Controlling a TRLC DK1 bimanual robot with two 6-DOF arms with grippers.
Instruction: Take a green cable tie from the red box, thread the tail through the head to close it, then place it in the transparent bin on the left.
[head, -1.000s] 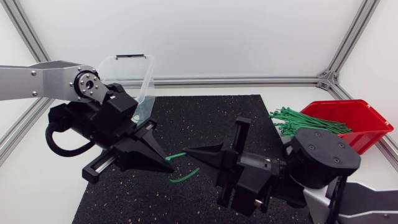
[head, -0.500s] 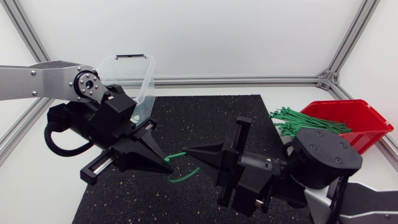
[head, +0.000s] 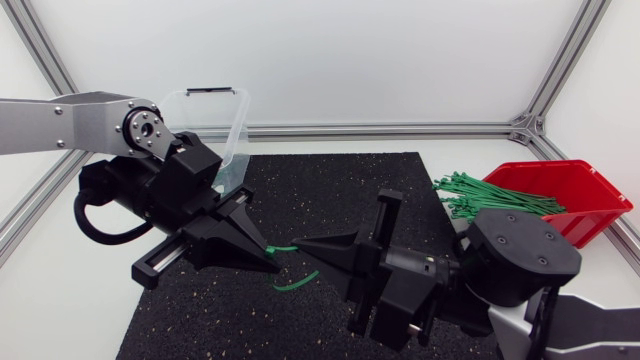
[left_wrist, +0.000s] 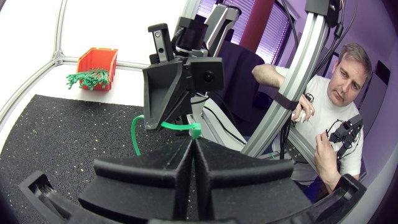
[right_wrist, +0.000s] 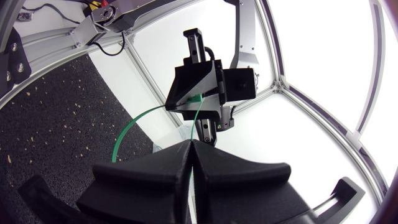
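Since a second ago my left arm has shifted slightly up and inward, while the tip of my left hand (head: 272, 264) has stayed almost where it was. My right arm has barely moved, and the green cable tie (head: 284, 248) is strung between the two hands as before.

Both hands sit over the middle of the black mat (head: 330, 190), tips pointed at each other and close together. My left hand's fingers are pressed together. In the left wrist view the tie's head sits right at their tips, pinched there. My right hand is also pressed shut, nipping the strap a short way along from the head. A short straight run of green spans the gap between the two tips. The rest of the strap bows away in a curve down toward the mat below the hands. I cannot tell whether its end touches the mat.

The red box (head: 580, 195) stands at the far right of the surface, well apart from both hands, with loose green ties (head: 480, 193) spilling over its near rim. The transparent bin (head: 232, 125) stands at the far left, just behind my left arm.
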